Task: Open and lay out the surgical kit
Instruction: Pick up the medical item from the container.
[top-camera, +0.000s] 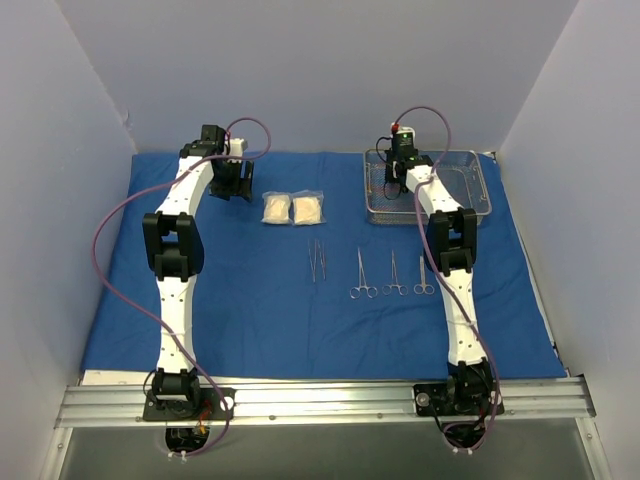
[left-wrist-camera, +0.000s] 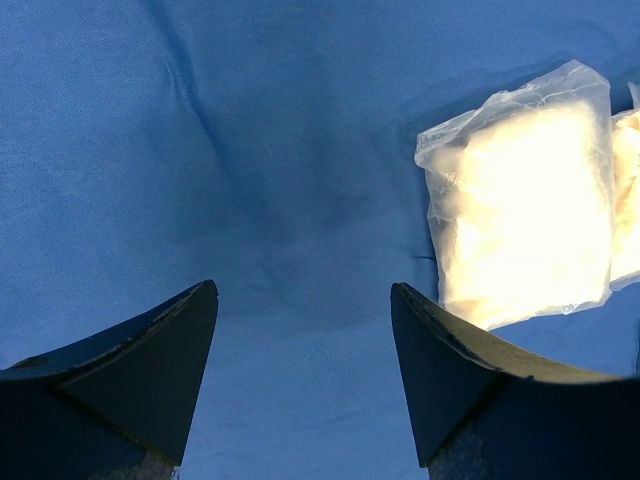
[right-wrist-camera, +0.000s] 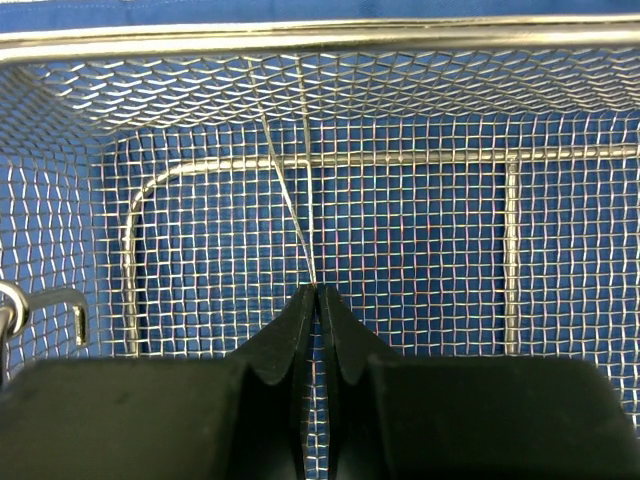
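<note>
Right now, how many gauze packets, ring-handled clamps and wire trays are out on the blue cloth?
Gauze packets: 2
Ring-handled clamps: 3
Wire tray: 1
Total: 6

- This looks like a robotics lab test cell: plain pale walls (top-camera: 300, 60) close off three sides.
- My left arm (top-camera: 175, 260) and right arm (top-camera: 452, 260) are bolted to an aluminium rail (top-camera: 320, 400) along the table (top-camera: 100, 377)'s near edge.
- A blue cloth (top-camera: 300, 325) covers the top.
</note>
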